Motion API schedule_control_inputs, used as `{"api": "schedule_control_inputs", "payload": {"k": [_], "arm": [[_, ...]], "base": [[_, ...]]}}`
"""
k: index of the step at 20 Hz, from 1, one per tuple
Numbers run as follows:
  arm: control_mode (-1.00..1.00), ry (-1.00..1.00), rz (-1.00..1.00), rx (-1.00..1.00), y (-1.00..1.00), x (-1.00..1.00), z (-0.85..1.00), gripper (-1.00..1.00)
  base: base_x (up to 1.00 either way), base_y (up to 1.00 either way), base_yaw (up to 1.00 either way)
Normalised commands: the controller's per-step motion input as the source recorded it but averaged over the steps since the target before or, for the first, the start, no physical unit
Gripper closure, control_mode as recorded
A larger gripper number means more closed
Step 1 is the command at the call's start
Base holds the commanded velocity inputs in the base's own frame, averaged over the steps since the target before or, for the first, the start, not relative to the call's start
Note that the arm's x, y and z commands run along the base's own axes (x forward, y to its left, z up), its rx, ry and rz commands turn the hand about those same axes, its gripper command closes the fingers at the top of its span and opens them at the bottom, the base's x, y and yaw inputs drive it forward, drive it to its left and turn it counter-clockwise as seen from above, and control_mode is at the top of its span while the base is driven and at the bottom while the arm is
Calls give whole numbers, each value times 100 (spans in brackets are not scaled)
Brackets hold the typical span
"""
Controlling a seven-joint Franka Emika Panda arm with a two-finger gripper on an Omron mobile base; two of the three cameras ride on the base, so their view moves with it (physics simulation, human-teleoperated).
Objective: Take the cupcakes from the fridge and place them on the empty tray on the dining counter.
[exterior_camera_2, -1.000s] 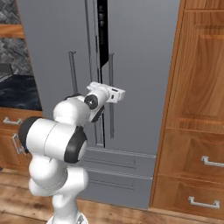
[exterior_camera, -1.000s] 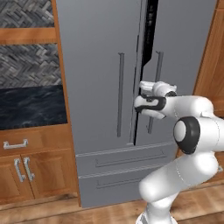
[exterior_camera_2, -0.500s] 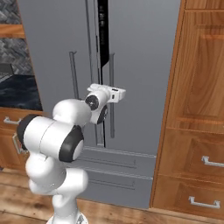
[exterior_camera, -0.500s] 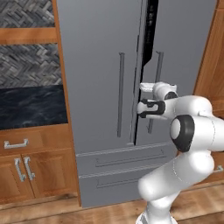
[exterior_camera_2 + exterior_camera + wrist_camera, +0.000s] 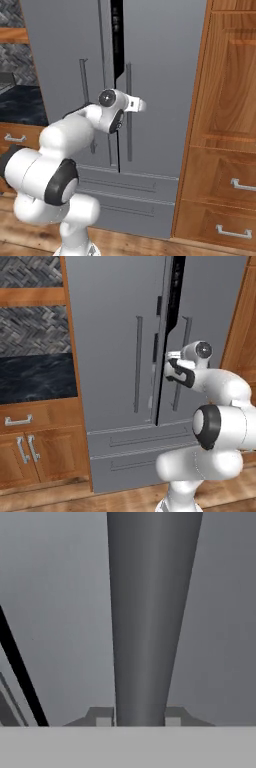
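Observation:
The tall grey fridge fills the middle of both base views, and its right door stands slightly ajar, leaving a dark slit along the top of the seam. My gripper is at the right door's vertical bar handle at mid height, shut on it. In the hand view the grey handle runs straight up between my two fingertips, which press its sides. From the right, the hand sits against the same handle. The cupcakes are hidden inside the fridge. The tray and dining counter are out of view.
Left of the fridge is a wall counter with a dark marbled top over wooden cabinets. Tall wooden cabinets with drawers stand close on the right. The fridge's lower drawers are shut below my hand.
The jaws have closed on the right door's handle. The hand has hardly shifted, and the door gap looks a little wider.

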Motion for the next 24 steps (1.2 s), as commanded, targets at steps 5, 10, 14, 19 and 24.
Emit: {"api": "schedule_control_inputs", "payload": {"k": [5,10,14,19,24], "arm": [[-100,13,0,2,-79,-100,30,100],[-100,0,0,8,-100,-100,7,100],[-100,-2,2,6,-93,-96,7,-100],[-100,-5,2,0,-49,-52,4,-100],[-100,-10,0,0,-49,-70,3,-100]], "base": [[0,0,0],[0,0,0],[0,0,0],[0,0,0],[0,0,0]]}}
